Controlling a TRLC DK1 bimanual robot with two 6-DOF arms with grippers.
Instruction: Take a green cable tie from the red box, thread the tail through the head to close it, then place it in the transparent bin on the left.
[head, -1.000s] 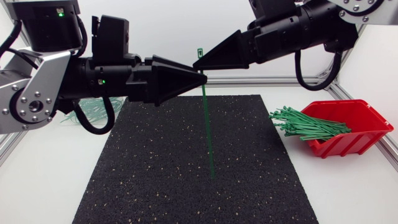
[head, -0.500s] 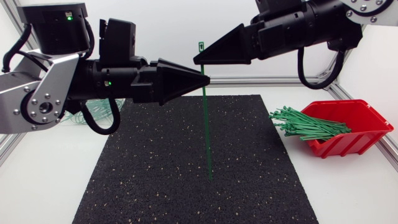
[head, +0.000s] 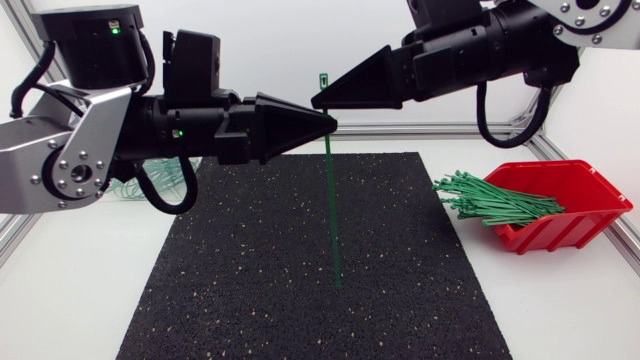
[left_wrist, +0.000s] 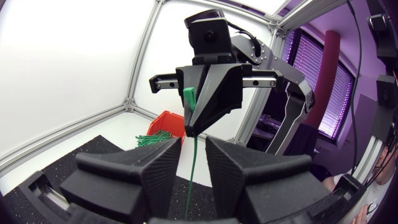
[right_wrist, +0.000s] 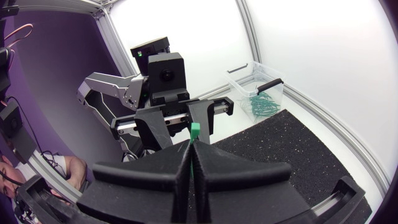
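Two arms meet at the frame's upper centre: right end effector (head: 318, 100) clenched on the green cable tie (head: 334, 210) (hanging upright), left end effector (head: 331, 124) released astride it.

Right gripper (head: 316, 100) pinches the cable tie (head: 333, 210); left gripper (head: 331, 124), close by, stands parted.

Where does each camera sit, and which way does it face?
Head view: above the table, looking down on the black mat and red box; both arms enter from the sides.
Left wrist view: on the left arm, facing the right arm and red box; left jaws open around the green cable tie.
Right wrist view: on the right arm, facing the left arm and transparent bin; right jaws shut on the tie.
Shared: all show the tie; wrist views face each other.
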